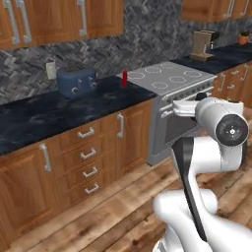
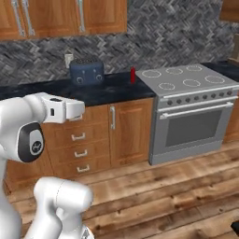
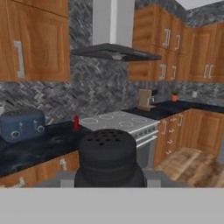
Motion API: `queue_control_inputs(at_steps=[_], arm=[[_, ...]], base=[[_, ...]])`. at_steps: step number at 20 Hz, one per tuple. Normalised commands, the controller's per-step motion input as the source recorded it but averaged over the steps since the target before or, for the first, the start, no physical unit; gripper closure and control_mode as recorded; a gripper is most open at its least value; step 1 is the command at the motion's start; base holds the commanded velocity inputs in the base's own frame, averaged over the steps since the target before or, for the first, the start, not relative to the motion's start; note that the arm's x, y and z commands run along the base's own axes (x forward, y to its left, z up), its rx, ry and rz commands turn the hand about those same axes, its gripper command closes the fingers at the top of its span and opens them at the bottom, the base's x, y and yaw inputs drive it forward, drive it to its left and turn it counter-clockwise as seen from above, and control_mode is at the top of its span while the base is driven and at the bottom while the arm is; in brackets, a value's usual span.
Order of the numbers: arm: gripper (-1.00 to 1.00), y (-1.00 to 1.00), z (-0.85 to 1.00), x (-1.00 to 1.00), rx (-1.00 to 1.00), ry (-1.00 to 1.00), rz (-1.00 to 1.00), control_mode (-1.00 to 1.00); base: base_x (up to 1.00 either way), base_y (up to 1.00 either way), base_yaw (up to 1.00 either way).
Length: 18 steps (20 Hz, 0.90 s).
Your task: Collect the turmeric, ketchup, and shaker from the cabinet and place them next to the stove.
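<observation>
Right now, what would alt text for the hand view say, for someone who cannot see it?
A dark, hole-topped shaker sits close up at the bottom, held in the robot's pincer. Beyond it a silver stove stands under a range hood, with a small red ketchup bottle and a blue toaster on the dark counter.

Ketchup [image 1: 124, 78] stands on counter [image 1: 59, 115], just beside stove's [image 1: 170, 78] left edge. Toaster [image 1: 76, 81] sits on same counter, left of ketchup, against backsplash [image 1: 147, 34]. Drawers [image 1: 88, 160] below counter, left of stove's oven front. Wall cabinets [image 1: 54, 19] above counter. Range hood [image 3: 114, 51] above stove. Shaker [image 3: 107, 157] sits close before hand camera, between fingers, well before counter. Knife block [image 1: 202, 45] on counter right of stove.
</observation>
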Motion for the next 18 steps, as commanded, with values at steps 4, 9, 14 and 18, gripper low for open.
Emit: queue_control_inputs(at_steps=[4,9,14,18], arm=[[1.0,0.0,0.0,0.0,0.0,0.0,0.0,1.0],[1.0,0.0,0.0,0.0,0.0,0.0,0.0,1.0],[1.0,0.0,0.0,0.0,0.0,0.0,0.0,1.0],[1.0,0.0,0.0,0.0,0.0,0.0,0.0,1.0]], base=[[1.0,-0.35,-0.1],[1.0,-0.65,-0.01],[1.0,-0.75,0.0],[1.0,-0.72,0.01]])
